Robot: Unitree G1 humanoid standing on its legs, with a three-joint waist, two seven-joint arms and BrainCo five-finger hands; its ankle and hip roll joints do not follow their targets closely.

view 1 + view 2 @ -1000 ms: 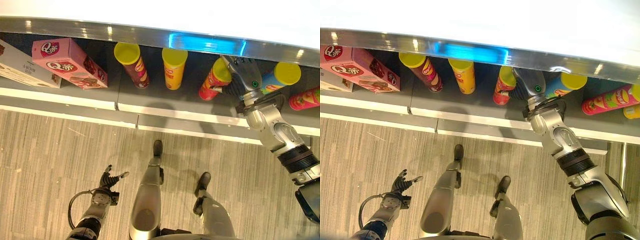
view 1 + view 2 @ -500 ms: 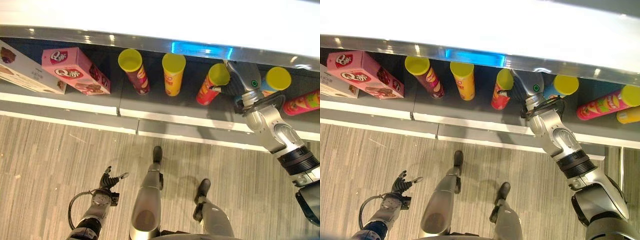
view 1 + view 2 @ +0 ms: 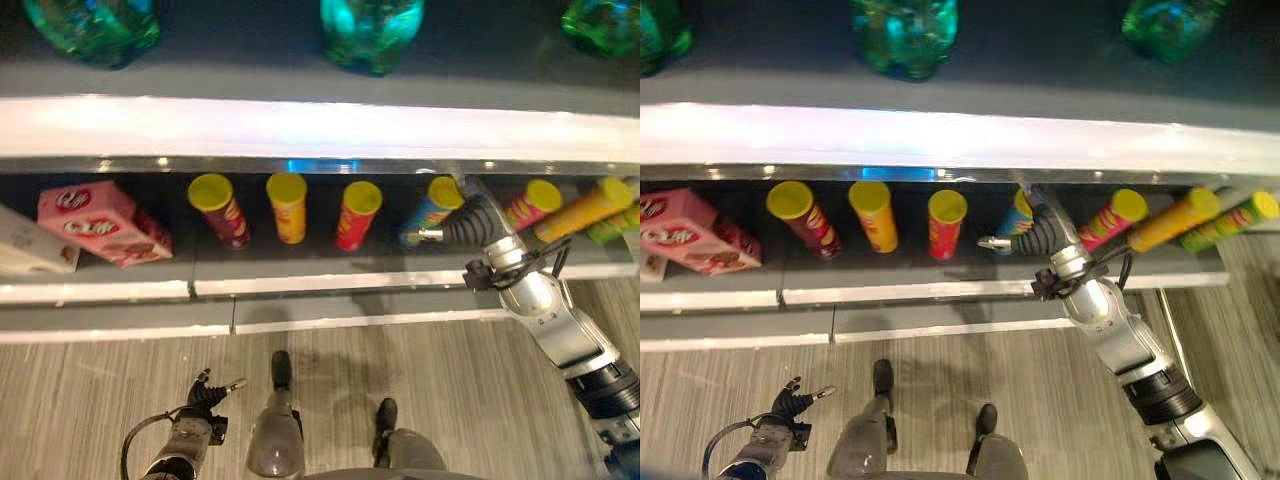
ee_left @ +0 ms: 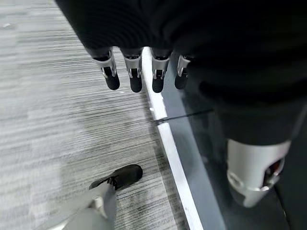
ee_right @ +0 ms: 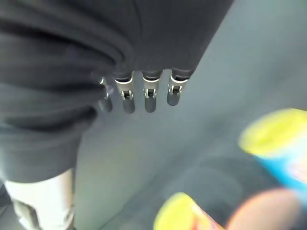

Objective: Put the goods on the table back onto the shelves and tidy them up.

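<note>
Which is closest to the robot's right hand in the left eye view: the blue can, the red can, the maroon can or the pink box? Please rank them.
Measured from the right hand on the shelf:
1. Blue can, right beside the hand on its left.
2. Red can, next along to the left.
3. Maroon can, further left, past a yellow can.
4. Pink box, near the shelf's left end.

The right arm (image 3: 545, 315) was silver-grey metal with rounded joint housings and a black ribbed band near the elbow. A dark ribbed cover wrapped the right hand (image 3: 470, 222) and its wrist, with a silver thumb tip at one side. In the wrist views, the right hand's fingers (image 5: 150, 93) and the left hand's fingers (image 4: 135, 74) were silver with dark tips. The left hand (image 3: 205, 392) was dark above a silver-grey forearm
</note>
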